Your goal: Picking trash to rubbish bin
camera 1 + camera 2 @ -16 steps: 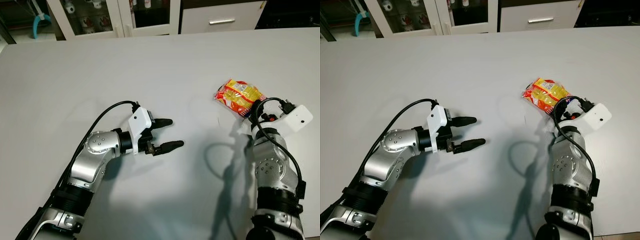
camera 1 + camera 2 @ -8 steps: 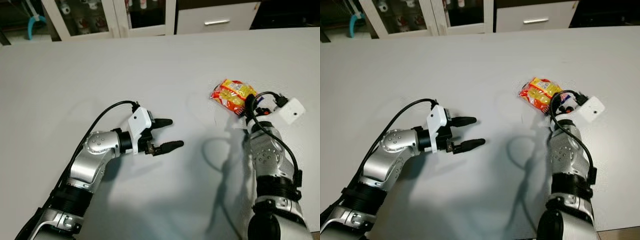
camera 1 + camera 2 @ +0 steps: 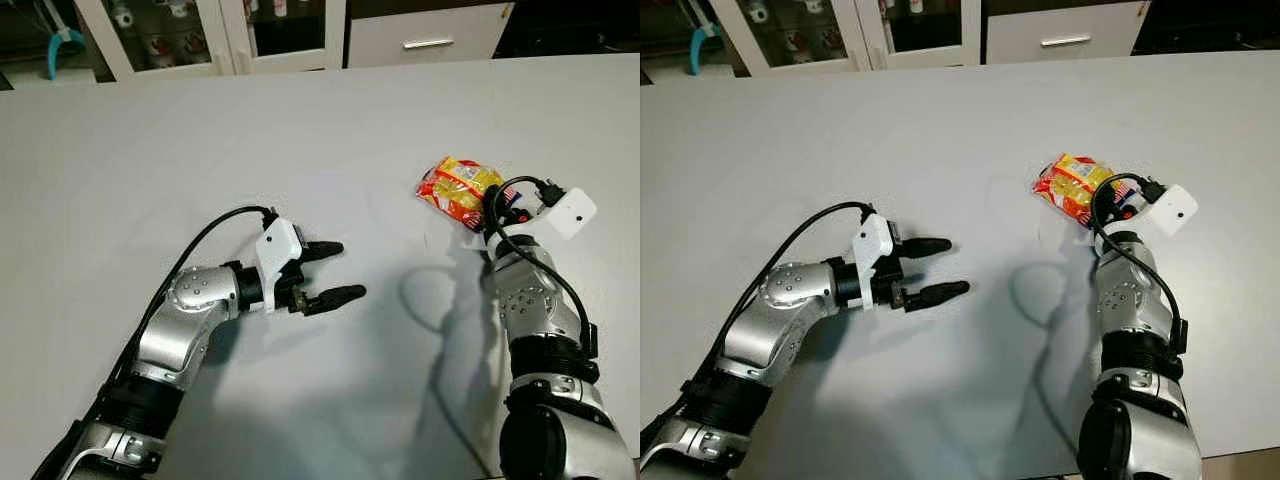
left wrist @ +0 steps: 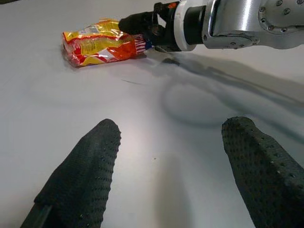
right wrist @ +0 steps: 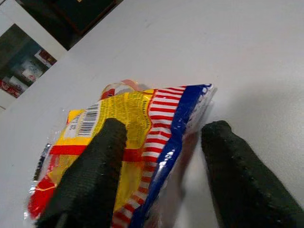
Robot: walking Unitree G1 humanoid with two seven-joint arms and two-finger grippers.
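Note:
A crumpled yellow, red and blue snack packet (image 3: 458, 190) lies on the white table (image 3: 300, 120), toward the right. My right gripper (image 5: 159, 161) is open at the packet's near end (image 5: 118, 137): one finger (image 5: 95, 166) overlaps the packet, the other rests on the table beside its blue-striped edge. From the head, the right wrist (image 3: 520, 235) covers those fingers. My left gripper (image 3: 335, 270) hovers open and empty over the table's middle, well left of the packet (image 4: 102, 42).
Glass-door cabinets (image 3: 200, 30) and a white drawer (image 3: 425, 40) stand beyond the table's far edge. The table's near edge (image 3: 1240, 440) shows at the bottom right.
My right gripper has moved forward up to the packet's near end. The left arm has stayed where it was. The head view has shifted slightly.

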